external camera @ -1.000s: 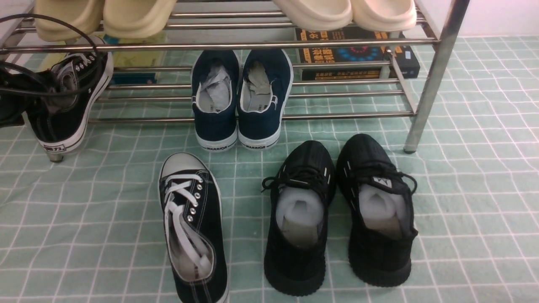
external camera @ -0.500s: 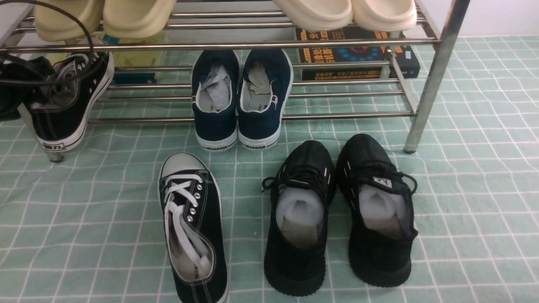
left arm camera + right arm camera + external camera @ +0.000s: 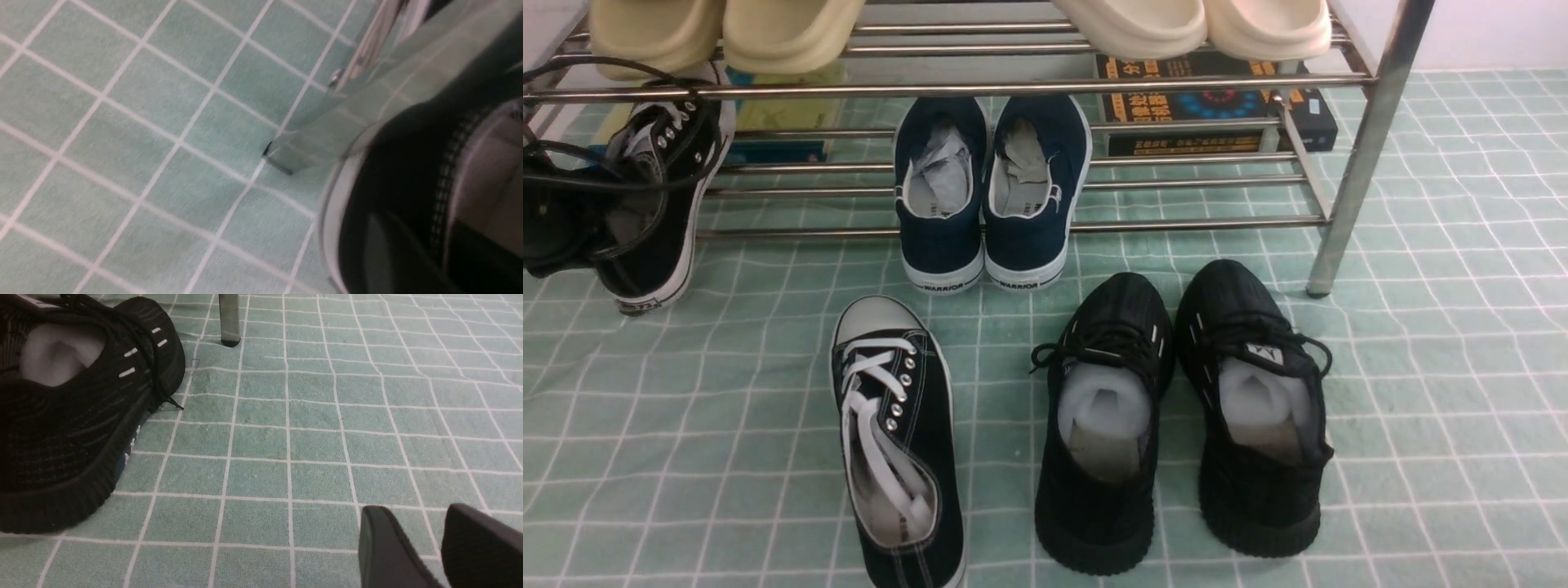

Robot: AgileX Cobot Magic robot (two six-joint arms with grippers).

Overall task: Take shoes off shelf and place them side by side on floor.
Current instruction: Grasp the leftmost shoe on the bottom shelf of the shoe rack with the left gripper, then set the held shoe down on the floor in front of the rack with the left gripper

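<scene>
One black canvas sneaker (image 3: 894, 441) with white laces lies on the pale green grid floor (image 3: 1421, 367), toe toward the chrome shelf (image 3: 1364, 147). Its partner (image 3: 654, 204) hangs tilted at the shelf's left end, heel low beside the left leg. My left gripper (image 3: 592, 233) is shut on that shoe's heel collar. In the left wrist view one finger (image 3: 388, 253) lies outside the black heel (image 3: 408, 171) and the other is inside, with the shelf leg (image 3: 310, 139) just beyond. My right gripper (image 3: 412, 516) hovers open over bare floor, holding nothing, and is outside the front view.
Navy WARRIOR slip-ons (image 3: 992, 196) sit on the lower tier. Two all-black knit sneakers (image 3: 1103, 425) (image 3: 1254, 408) stand on the floor right of the canvas shoe. Cream slippers (image 3: 727, 33) occupy the top tier, and a dark box (image 3: 1217, 106) lies behind the shelf's right side.
The held sneaker has shifted slightly, its heel now covering the shelf's left foot. The other shoes have not moved.
</scene>
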